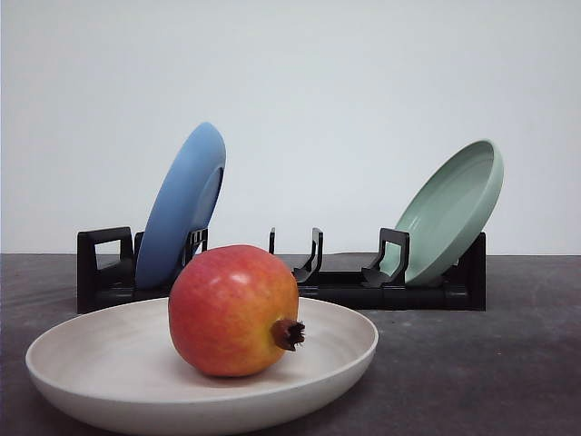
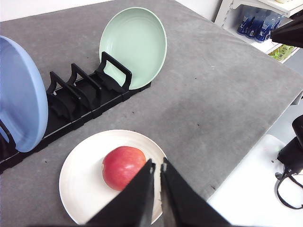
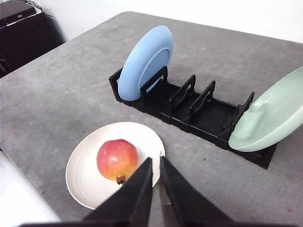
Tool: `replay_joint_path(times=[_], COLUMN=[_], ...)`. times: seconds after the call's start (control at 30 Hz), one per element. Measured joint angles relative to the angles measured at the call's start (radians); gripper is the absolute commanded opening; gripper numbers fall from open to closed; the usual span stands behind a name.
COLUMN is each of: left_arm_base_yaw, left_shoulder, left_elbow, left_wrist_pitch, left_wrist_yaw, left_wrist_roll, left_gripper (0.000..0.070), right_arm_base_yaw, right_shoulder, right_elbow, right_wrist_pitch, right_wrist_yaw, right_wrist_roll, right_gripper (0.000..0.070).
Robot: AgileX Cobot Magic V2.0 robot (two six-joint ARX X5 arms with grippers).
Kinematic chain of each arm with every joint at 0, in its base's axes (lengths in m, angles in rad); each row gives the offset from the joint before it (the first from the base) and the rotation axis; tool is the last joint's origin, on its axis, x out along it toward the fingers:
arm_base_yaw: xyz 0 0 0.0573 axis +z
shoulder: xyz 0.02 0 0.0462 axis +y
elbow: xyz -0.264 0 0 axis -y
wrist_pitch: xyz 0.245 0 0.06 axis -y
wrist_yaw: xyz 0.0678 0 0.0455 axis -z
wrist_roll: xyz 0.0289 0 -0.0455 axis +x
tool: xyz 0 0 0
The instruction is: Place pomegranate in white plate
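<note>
Nearest the front camera sits the white plate (image 1: 109, 381), a shallow cream dish with a raised rim, resting flat on the grey table (image 1: 508, 363). On it, a little right of the dish's middle, lies the pomegranate (image 1: 232, 310) — tipped on its side, so its crown-to-base axis runs roughly level and its small brown dried crown points to the right and slightly toward the camera. Its skin is glossy, deep red over the top and left, blushing yellow-orange lower down. Seen from the wrist cameras, the left gripper (image 2: 156, 166) and the right gripper (image 3: 155, 163) each hang above the near edge of the plate, clear of the fruit, with their black fingers drawn almost together and only a thin slit between the tips, pinching nothing. Behind the dish stands a black dish rack (image 1: 336, 286) running left to right; a blue plate (image 1: 182, 204) leans upright in its left end and a pale green plate (image 1: 451, 211) leans at its right end — the slots between them are bare.
</note>
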Motion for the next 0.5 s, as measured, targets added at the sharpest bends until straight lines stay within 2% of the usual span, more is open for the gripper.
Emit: replay_joint_path(times=[0.17,0.23,0.37,0.5], left_arm_base_yaw=[0.008,0.051,0.220,0.439], left_shoulder=[-0.035,-0.056,-0.084,-0.101], left_elbow=[-0.012,-0.012,-0.025,-0.075], left_wrist_pitch=[0.002,0.005,0.002,0.021], left_wrist_yaw=[0.002,0.007,0.010,0.007], left_wrist_roll=[0.000,0.000,0.009,0.110], left_gripper=[0.0000,0.0000,0.0000,0.0000], right_arm_base_yaw=[0.000,0.000,0.000,0.000], right_shoulder=[0.000,0.000,0.000,0.000], right_elbow=[0.000,0.000,0.000,0.000], right_wrist_pitch=[0.000,0.000,0.000,0.000], right_wrist_yaw=[0.000,0.000,0.000,0.000], right_wrist_roll=[0.000,0.000,0.000,0.000], right_gripper=[0.0022,0.0022,0.0022,0.0022])
